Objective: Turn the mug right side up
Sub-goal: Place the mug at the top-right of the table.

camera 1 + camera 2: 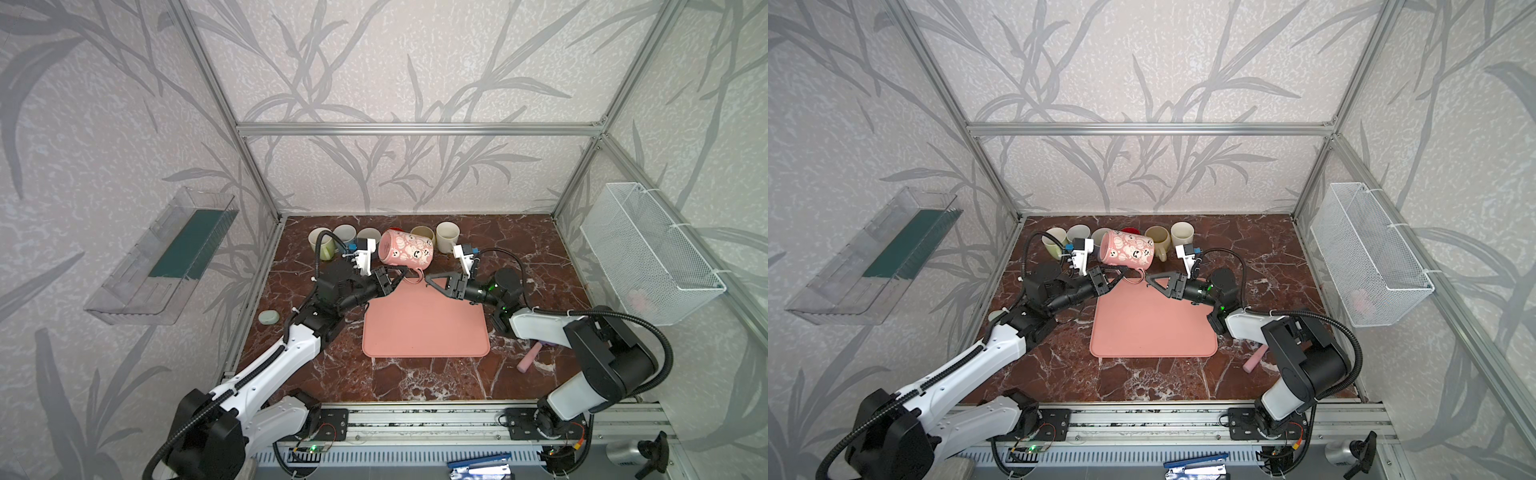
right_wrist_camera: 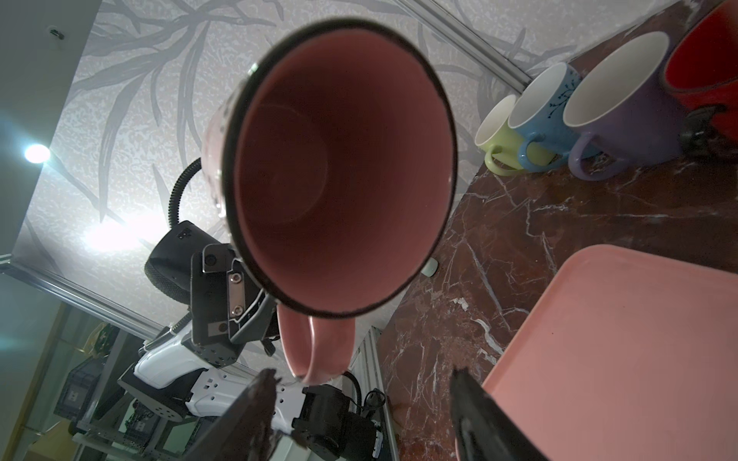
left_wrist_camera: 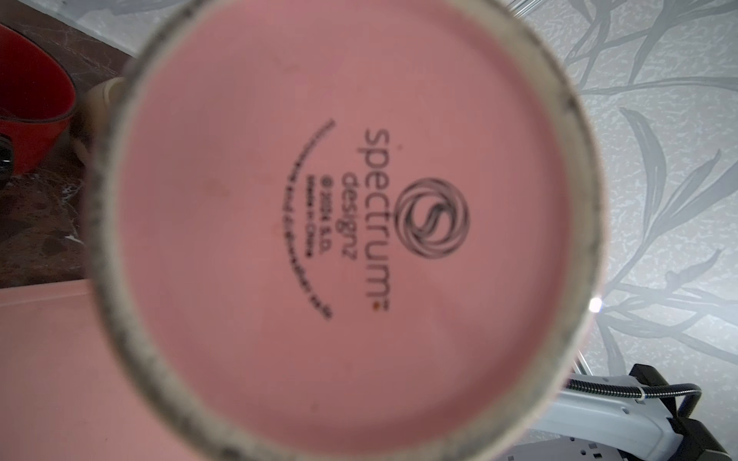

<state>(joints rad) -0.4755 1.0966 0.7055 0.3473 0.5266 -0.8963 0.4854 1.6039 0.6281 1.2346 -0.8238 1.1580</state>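
Mug point(image 1: 406, 252) sideways in air, handle point(image 1: 417, 277) clamped in left pincer point(image 1: 402, 275); right pincer point(image 1: 430, 282) apart, facing its mouth.

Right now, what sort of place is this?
Likely a lab robot cell mocked up as a kitchen counter: an aluminium frame lined with wallpaper panels, a marble-look top, and a row of mugs at the back.
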